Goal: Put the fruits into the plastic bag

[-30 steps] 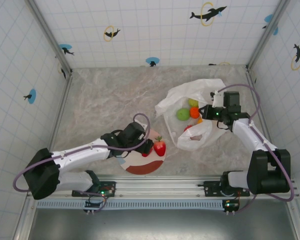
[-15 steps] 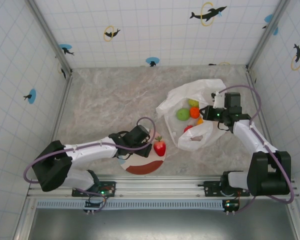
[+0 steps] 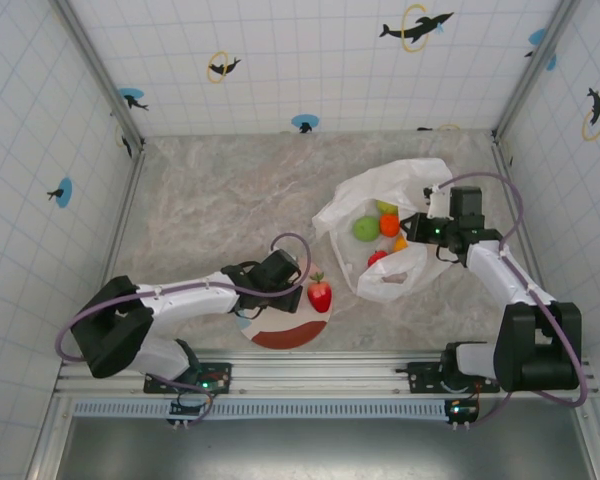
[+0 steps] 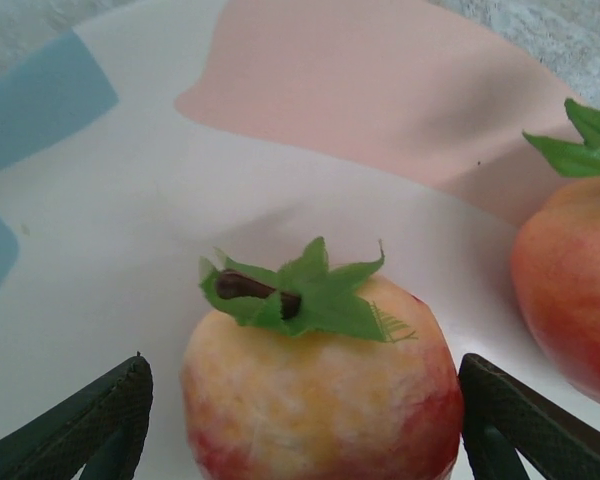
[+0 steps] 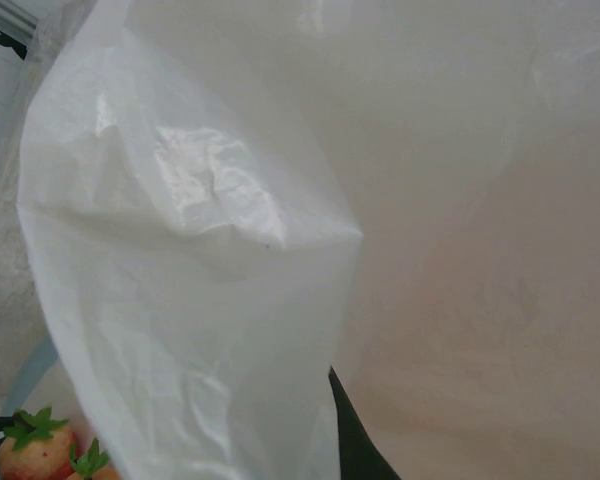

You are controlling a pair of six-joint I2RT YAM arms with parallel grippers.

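Note:
A red-and-yellow strawberry (image 4: 320,395) with a green leaf cap lies on the pastel plate (image 4: 130,210), between the fingers of my left gripper (image 4: 305,410). The jaws are open, with a thin gap on each side. A second strawberry (image 3: 320,294) lies just to its right on the plate (image 3: 280,335). My left gripper (image 3: 292,288) hovers low over the plate's upper part. The plastic bag (image 3: 420,175) lies open at the right, holding a green apple (image 3: 366,229), a pear (image 3: 386,206), an orange (image 3: 389,224) and a red apple (image 3: 377,257). My right gripper (image 3: 420,228) is shut on the bag's right edge; white film (image 5: 190,300) drapes over one dark finger (image 5: 352,440).
The marble tabletop (image 3: 210,200) spreads to the left and back of the plate. Tiled walls with metal corner posts (image 3: 95,70) enclose the table. The arm bases and a rail (image 3: 320,375) run along the near edge.
My left gripper has slid a little right over the plate and lowered around the nearer strawberry, its jaws narrowing slightly. The right arm and the bag have not moved.

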